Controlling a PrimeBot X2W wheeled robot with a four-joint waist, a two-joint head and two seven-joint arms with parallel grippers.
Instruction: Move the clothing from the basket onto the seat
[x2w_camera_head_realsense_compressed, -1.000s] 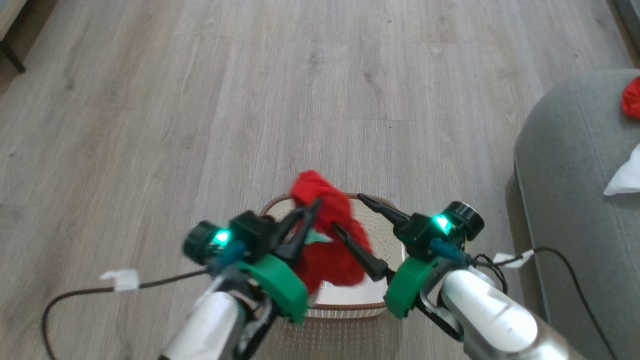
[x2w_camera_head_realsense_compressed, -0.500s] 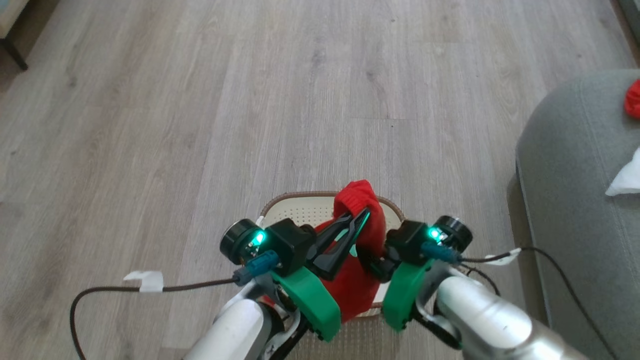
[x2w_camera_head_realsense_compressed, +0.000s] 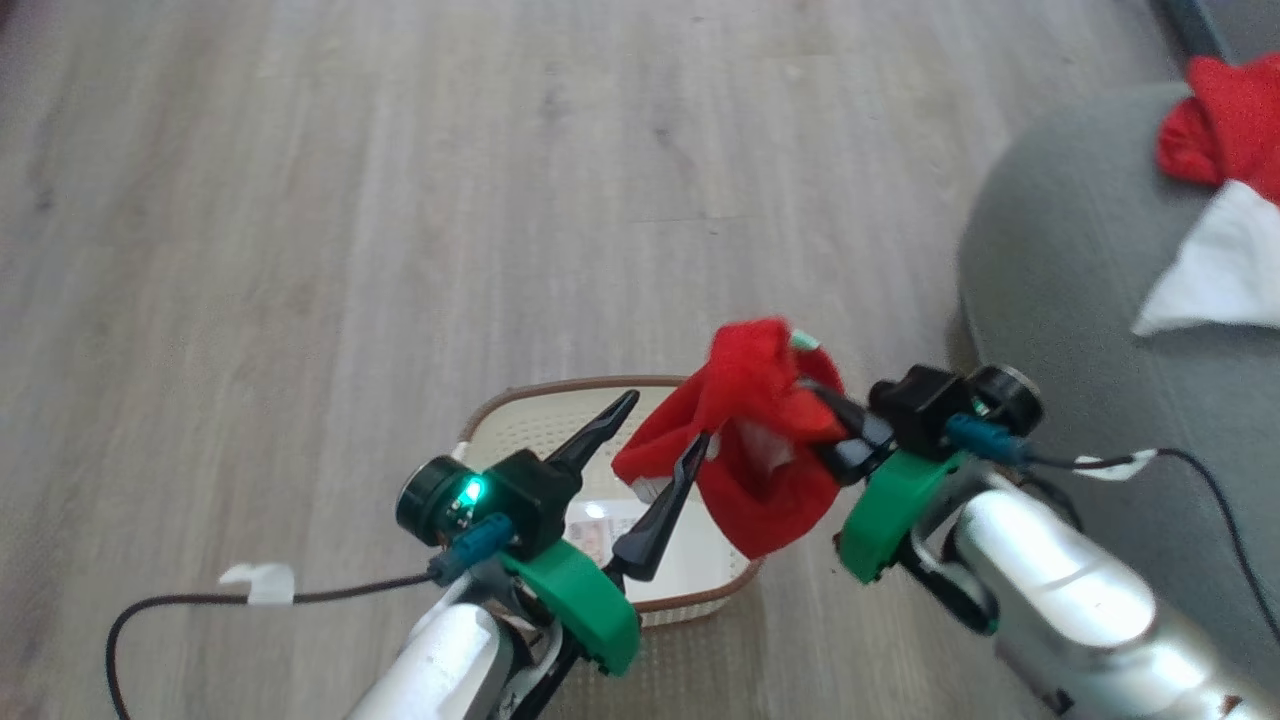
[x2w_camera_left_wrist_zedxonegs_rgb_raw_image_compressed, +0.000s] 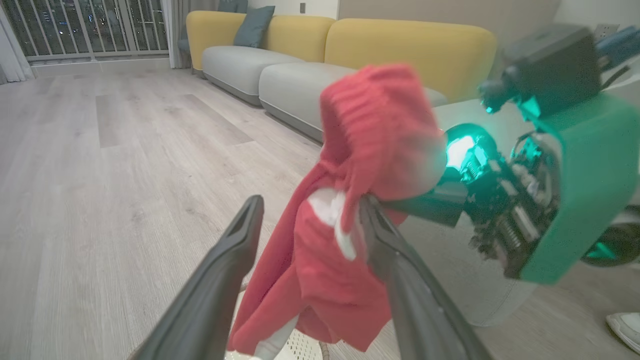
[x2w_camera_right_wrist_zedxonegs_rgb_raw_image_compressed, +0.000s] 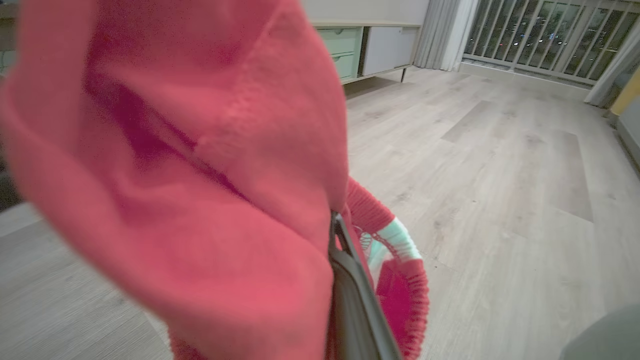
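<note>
- The seat (x2w_camera_head_realsense_compressed: 1080, 260) stands at the right, with a red piece (x2w_camera_head_realsense_compressed: 1225, 120) and a white cloth (x2w_camera_head_realsense_compressed: 1215, 270) lying on it.
- The basket (x2w_camera_head_realsense_compressed: 520, 400) sits on the floor (x2w_camera_head_realsense_compressed: 400, 200), near the seat.
- A red garment (x2w_camera_head_realsense_compressed: 760, 450) hangs over the basket's right rim, clamped in the right gripper (x2w_camera_head_realsense_compressed: 825, 405).
- The left gripper (x2w_camera_head_realsense_compressed: 667, 420) is spread wide over the basket.

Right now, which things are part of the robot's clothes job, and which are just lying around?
Part of the job:
red garment, held by the right gripper
open left gripper
basket
seat
red clothing and white cloth on the seat

Just lying about:
yellow sofa
cabinet
white shoe
</note>
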